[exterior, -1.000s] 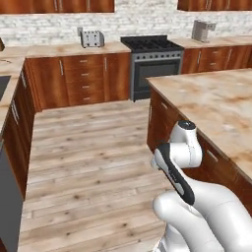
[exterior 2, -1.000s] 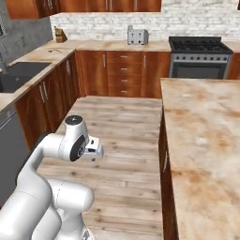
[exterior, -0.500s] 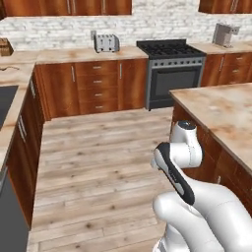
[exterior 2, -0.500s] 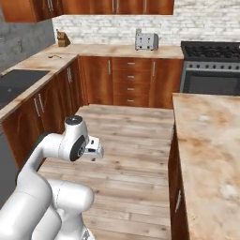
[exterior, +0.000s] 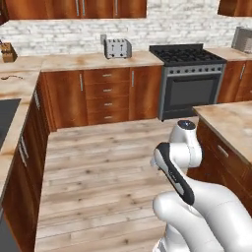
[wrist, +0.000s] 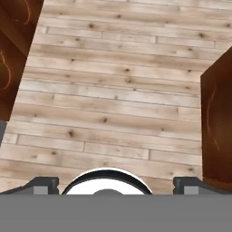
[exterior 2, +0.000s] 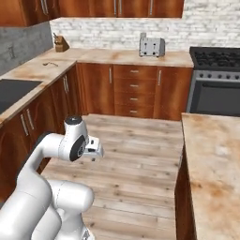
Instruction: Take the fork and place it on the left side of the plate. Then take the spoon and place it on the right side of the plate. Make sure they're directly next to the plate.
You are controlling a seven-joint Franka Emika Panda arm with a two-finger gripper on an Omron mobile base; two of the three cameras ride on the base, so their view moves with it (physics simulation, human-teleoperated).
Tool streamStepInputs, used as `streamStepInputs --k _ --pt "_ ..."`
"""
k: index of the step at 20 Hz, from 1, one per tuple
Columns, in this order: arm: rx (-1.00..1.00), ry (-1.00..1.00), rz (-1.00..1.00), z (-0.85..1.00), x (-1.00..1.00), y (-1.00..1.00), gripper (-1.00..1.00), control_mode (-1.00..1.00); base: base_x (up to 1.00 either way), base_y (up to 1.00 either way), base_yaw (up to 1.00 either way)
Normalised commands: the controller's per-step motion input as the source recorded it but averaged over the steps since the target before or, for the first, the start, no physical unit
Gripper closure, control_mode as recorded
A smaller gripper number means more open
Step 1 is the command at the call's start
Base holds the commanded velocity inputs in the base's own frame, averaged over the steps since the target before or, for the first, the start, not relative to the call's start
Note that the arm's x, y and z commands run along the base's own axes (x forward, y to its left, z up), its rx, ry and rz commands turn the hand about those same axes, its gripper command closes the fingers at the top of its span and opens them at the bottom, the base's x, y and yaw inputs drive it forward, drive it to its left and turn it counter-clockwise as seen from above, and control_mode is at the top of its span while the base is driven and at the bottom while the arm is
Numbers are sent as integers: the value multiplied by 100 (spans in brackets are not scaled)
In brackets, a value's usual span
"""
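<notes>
Got the hand [wrist: 116, 184] hanging above the floor [wrist: 113, 90], pointing down at pale wood planks. Spread wide, fingertips [wrist: 45, 183] far apart, gripping nothing. Seeing dark cabinet sides [wrist: 218, 122] at both edges of that hand view, with planks between.

From the base views, got the arm [exterior: 182, 162] folded up close over its base, standing in the aisle. Just to its right, a table [exterior 2: 215, 159] with a beige stone top over brown cupboards. On the opposite side, a sink [exterior 2: 11, 89] sunk into a long worktop.

Further back, looking at a run of brown drawers [exterior: 106, 96] along the far wall, then a black stove [exterior: 189, 74] beside them. Up on the back worktop, spotting 1 silver toaster [exterior: 117, 47] against the brick wall [exterior: 162, 24], and 1 knife block [exterior: 7, 51] off in the corner.

Can't tell where the fork, spoon or plate are right now.
</notes>
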Motion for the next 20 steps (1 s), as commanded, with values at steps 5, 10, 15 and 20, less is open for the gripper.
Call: streamStepInputs --k 5,10,15,20 --pt "0 0 0 0 0 0 -100 100 94 32 6" --pt "0 0 0 0 0 0 -100 100 94 32 8" --pt "0 0 0 0 0 0 -100 100 94 32 8" --pt "0 0 0 0 0 0 -100 100 94 31 12"
